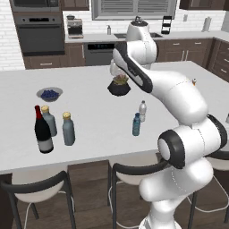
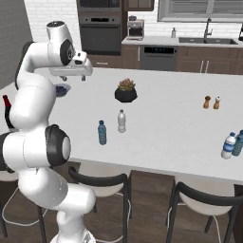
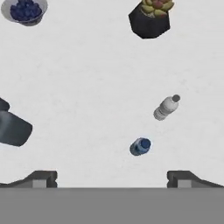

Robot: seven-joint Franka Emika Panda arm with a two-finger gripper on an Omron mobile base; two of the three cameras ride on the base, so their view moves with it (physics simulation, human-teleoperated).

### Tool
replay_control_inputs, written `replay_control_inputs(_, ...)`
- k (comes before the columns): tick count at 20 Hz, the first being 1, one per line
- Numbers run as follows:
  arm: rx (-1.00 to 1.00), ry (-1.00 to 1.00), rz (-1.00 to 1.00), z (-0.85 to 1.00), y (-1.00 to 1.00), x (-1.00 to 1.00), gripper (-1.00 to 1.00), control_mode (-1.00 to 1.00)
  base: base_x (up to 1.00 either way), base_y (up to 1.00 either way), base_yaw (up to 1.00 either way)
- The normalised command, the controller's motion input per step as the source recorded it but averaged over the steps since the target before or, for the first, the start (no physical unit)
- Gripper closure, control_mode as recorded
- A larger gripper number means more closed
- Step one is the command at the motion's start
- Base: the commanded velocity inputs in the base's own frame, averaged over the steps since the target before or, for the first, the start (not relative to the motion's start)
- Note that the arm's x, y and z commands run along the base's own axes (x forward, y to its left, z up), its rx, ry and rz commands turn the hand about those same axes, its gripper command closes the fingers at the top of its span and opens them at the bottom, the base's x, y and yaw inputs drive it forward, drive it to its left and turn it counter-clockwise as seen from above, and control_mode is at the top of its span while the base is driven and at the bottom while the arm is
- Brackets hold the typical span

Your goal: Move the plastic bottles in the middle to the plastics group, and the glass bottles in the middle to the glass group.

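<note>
Bright even rendered light, faint shadows, slightly soft detail

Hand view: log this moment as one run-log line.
end effector: open, holding nothing | blue bottle: upright on counter, below end effector | clear bottle: beside it

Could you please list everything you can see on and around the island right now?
blue bottle: 1, translucent blue, island middle
clear bottle: 1, pale grey, just behind the blue one
wine bottle: 1, dark with red top, island left front
yellow-capped bottles: 2, grey-blue, beside the wine bottle
bowl: 1, grey with blue berries, island left
plant pot: 1, black, island centre back
shakers: 2, brown and pale, island right
right-end bottles: 2, pale and blue, island right front
stools: dark-framed, pale seats, below the island
gripper: 1, dark tips, open, above the island
</note>
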Motion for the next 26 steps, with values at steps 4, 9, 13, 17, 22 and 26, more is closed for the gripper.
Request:
replay_control_inputs(4, -0.11, 0.07, -0.16, -0.53, -0.72, -0.89, -1.0, -1.0, 0.0, 0.0, 0.0)
replay_control_inputs(9, 0.06, -0.02, -0.11, -0.64, -0.88, -0.8, -1.0, -1.0, 0.0, 0.0, 0.0)
replay_control_inputs(13, 0.06, -0.04, -0.04, -0.06, -0.44, -0.39, -1.0, -1.0, 0.0, 0.0, 0.0)
replay_control_inputs(17, 0.0, -0.05, 0.0, -0.03, -0.06, 0.09, -1.0, -1.0, 0.0, 0.0, 0.0)
replay_control_inputs(22, 0.0, 0.0, 0.0, -0.44, 0.05, 0.47, -1.0, -1.0, 0.0, 0.0, 0.0)
replay_control_inputs(26, 0.04, 0.0, 0.0, -0.62, 0.07, 0.29, -1.0, -1.0, 0.0, 0.0, 0.0)
